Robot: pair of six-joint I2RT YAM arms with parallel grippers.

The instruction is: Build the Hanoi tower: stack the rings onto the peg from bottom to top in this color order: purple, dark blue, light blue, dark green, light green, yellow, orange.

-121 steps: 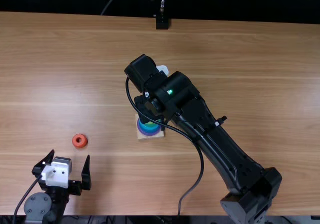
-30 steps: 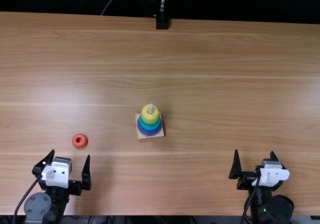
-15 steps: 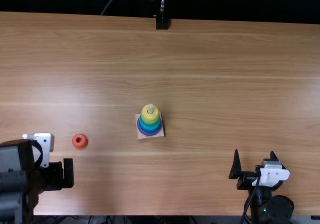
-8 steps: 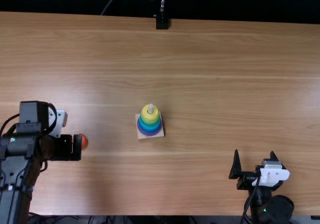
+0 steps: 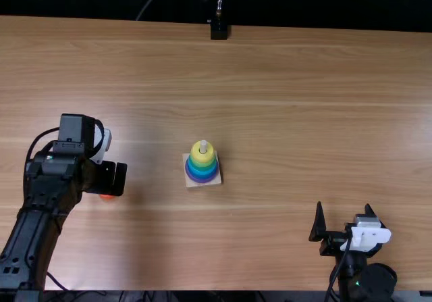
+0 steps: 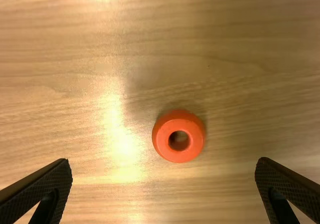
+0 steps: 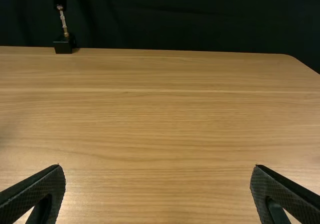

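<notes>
Over the table's left part is my left gripper point(image 5: 116, 178), partly covering the orange ring point(image 5: 106, 196). In the left wrist view the left gripper point(image 6: 164, 191) is open above the orange ring point(image 6: 178, 136), which lies flat and apart from both fingers. Mid-table stands the tower point(image 5: 201, 169) on a square wooden base, with purple at the bottom, blue and green rings above it, and yellow on top under the bare peg tip. My right gripper point(image 5: 343, 214) is open at the near right; in the right wrist view the right gripper point(image 7: 158, 191) holds nothing.
A black stand point(image 5: 219, 29) rises at the table's far edge, also seen as a small black block point(image 7: 64, 43) in the right wrist view. The wooden table point(image 5: 304, 113) ends at a dark curtain.
The right arm has gone from the tower back to the near right. The left arm has swung forward from the near left edge to above the orange ring. The yellow ring is now visible on the tower.
</notes>
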